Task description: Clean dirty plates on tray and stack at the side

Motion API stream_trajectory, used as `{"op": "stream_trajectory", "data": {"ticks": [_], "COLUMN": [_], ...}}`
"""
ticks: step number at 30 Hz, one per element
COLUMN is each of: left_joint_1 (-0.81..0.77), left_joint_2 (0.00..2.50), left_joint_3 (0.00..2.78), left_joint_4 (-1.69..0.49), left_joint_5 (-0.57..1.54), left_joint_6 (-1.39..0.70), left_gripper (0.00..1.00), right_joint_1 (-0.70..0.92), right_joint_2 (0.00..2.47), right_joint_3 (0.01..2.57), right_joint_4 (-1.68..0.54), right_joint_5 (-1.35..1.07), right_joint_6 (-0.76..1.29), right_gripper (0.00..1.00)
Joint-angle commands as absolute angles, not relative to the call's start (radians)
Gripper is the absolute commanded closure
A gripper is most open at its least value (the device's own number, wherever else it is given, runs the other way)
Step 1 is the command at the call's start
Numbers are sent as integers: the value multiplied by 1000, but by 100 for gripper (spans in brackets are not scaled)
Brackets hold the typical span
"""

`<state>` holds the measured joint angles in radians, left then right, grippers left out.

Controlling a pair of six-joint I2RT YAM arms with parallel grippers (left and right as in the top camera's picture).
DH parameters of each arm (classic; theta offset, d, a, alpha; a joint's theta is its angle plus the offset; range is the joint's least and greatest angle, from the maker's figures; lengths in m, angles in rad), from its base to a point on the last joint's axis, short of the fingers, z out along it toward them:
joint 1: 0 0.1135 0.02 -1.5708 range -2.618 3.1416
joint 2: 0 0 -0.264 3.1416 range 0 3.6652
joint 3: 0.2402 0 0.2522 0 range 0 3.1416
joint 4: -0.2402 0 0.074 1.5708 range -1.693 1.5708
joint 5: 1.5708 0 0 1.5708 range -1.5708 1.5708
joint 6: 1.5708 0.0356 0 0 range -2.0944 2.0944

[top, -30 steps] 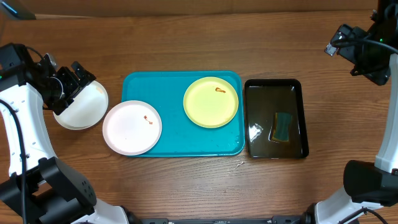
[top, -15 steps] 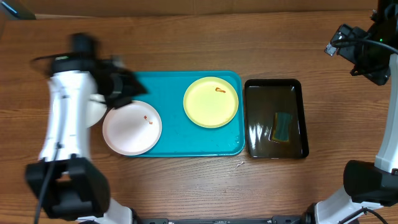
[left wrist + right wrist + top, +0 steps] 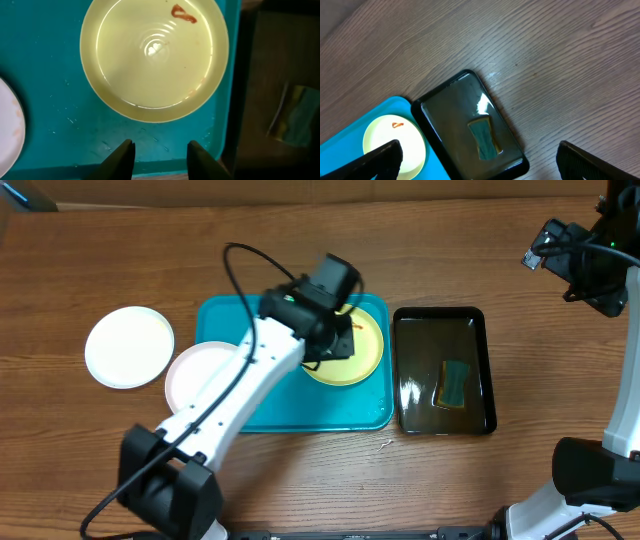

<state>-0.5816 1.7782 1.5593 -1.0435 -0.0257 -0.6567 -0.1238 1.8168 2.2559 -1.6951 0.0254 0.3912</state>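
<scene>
A pale yellow-green plate (image 3: 368, 358) with a brown-red smear (image 3: 183, 13) lies at the right end of the turquoise tray (image 3: 340, 408). My left gripper (image 3: 335, 340) hovers over it; in the left wrist view the gripper (image 3: 161, 145) is open with nothing between the fingers, and the plate (image 3: 154, 60) sits just ahead of the tips. One white plate (image 3: 190, 380) overlaps the tray's left edge, partly under my left arm. Another white plate (image 3: 129, 346) rests on the table at the far left. My right gripper (image 3: 480, 160) is wide open, high at the back right.
A glossy black tray (image 3: 440, 312) stands right of the turquoise tray and holds a teal sponge (image 3: 455, 383). A small scrap (image 3: 385, 445) lies on the wood table near the tray's front right corner.
My left arm has swung right from the far-left white plate, which stays on the table, to above the yellow-green plate. Its jaws have narrowed. The right arm has not moved.
</scene>
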Motion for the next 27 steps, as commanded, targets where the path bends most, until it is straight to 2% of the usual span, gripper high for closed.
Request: {"op": "stream_trajectory", "data": {"ticks": [1,6,10,16,22,27], "left_joint_1": [-590,-552,-483,-425,-427,-430], "left_joint_2": [1849,1933,1979,2055,2124,2156], "left_joint_3": [1554,1554,1554,1554,1554,1554], "left_joint_4": [-1050,-1048,-1046,-1057,-1057,-1059], "left_joint_5": [-138,-107,-16,54,76,74], "left_joint_6": [-767,-786,-786,-786,-786,-768], "left_gripper": [63,59,59,73,69,73], "right_joint_1": [-126,-126,-126,-126,-126,-126], "right_joint_2": [1817,1817,1817,1817,1817,1817], "right_joint_3": [2257,2257,2257,2257,2257,2257], "right_joint_4": [-1693,-1693,-1693,-1693,-1693,-1693], "right_joint_5": [21,21,21,21,21,21], "right_joint_6": [389,389,389,389,389,389], "right_gripper": [0,0,0,0,0,0]}}
